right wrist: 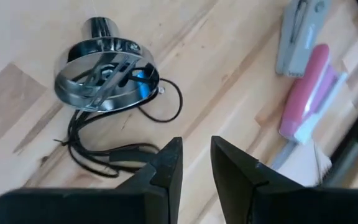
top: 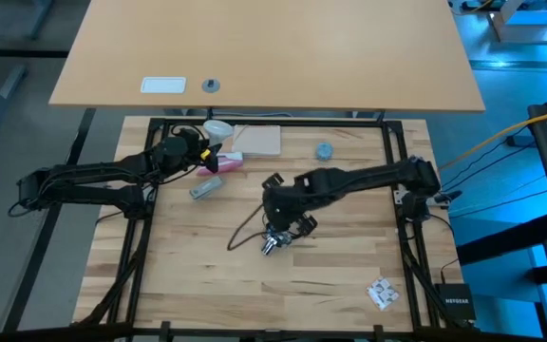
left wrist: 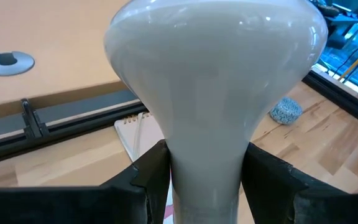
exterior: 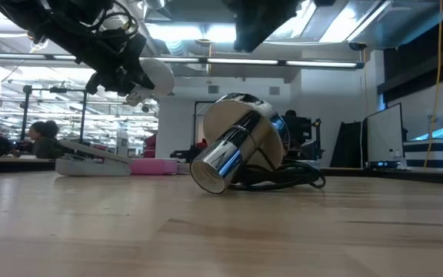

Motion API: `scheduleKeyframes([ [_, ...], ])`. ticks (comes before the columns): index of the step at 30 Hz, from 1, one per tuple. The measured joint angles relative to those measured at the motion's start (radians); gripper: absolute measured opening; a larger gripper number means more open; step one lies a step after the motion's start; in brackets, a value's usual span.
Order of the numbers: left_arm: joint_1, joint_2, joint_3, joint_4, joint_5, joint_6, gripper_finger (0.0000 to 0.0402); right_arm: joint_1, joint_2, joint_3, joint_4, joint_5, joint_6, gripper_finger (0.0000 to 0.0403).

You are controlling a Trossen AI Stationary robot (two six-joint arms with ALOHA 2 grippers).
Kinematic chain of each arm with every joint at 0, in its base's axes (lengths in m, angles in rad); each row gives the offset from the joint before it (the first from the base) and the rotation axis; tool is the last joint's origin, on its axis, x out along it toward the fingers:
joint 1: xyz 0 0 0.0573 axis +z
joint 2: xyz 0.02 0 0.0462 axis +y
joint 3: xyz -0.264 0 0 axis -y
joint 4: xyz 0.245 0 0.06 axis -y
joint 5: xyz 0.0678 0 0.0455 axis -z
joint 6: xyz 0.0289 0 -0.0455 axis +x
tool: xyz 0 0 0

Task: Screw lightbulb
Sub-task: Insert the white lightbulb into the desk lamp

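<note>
Your two dark, slim jointed arms: the left claw (left wrist: 207, 180) shows broad matte-black fingers; the right claw (right wrist: 194, 171) shows two black, wedge-shaped, tapered fingers.

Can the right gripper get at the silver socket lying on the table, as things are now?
Probably yes. The right gripper hangs empty above the socket, which lies on its side on bare wood with only its black cord beside it. The left gripper, holding the lightbulb, is off to the side.

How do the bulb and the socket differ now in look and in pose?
The bulb is glossy white; the socket is shiny chrome. The bulb is held off the table in the left pincer; the socket lies tipped on the table, nothing gripping it. The socket trails a black cord; the bulb has none.
</note>
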State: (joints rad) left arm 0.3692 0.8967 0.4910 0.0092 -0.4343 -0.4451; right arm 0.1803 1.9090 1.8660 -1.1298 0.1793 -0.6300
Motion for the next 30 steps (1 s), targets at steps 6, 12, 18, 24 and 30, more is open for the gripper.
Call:
scheduleKeyframes([
  [6,-0.003,0.0,0.0,-0.003,0.006,-0.025,0.0155,0.104,-0.005,-0.008,-0.026,0.135,0.143,0.0088],
  [12,-0.003,0.0,0.0,-0.037,0.009,-0.055,0.0155,0.194,-0.005,-0.06,-0.024,0.201,0.33,0.0088],
  [18,-0.003,0.0,0.0,-0.11,0.012,-0.067,0.0155,0.268,-0.005,-0.134,-0.025,0.306,0.543,0.0088],
  [24,-0.003,0.0,0.0,-0.142,0.013,-0.088,0.0155,0.324,-0.004,-0.202,-0.023,0.336,0.723,0.0088],
  [30,-0.003,0.0,0.0,-0.138,0.026,-0.126,0.0155,0.411,-0.003,-0.29,-0.094,0.445,0.973,0.0088],
])
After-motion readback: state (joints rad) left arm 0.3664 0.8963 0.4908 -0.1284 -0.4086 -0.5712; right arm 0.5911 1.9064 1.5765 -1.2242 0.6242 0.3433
